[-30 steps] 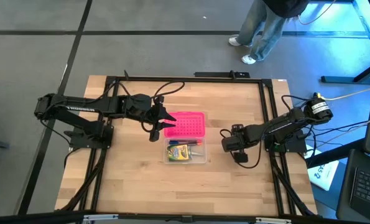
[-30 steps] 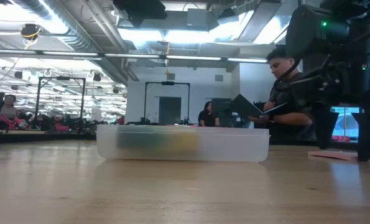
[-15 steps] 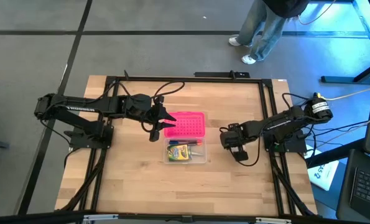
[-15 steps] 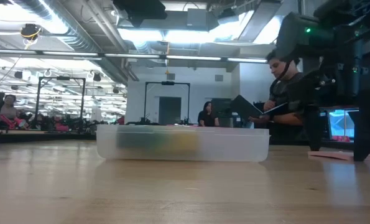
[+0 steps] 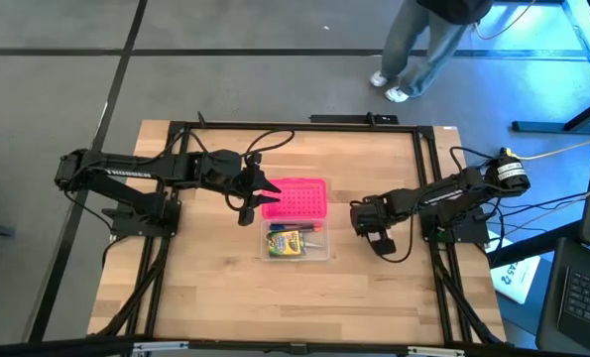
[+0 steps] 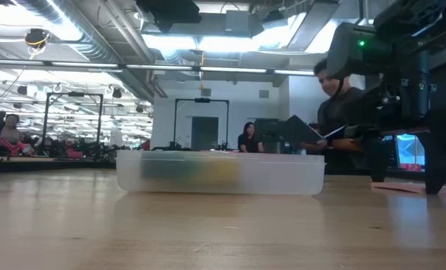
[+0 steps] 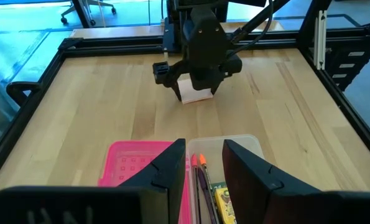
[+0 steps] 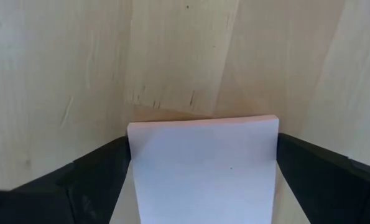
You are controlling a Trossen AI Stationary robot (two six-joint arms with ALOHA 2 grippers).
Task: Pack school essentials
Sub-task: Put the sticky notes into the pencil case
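Two tools work the bench (image 5: 215,288): left of centre, the left tool (image 5: 259,198) hangs nearly clenched, empty, over the pink lid (image 5: 295,198); right of centre, the right tool (image 5: 376,234) straddles the pale pad (image 8: 203,168), spread wide.

Right gripper (image 5: 373,220) now shifted a little up the counter (image 5: 215,288) and closer to the clear box (image 5: 295,242) than a second ago, jaws wide around the pale pink pad (image 8: 203,168). Person (image 5: 425,40) beyond the counter stepped slightly.
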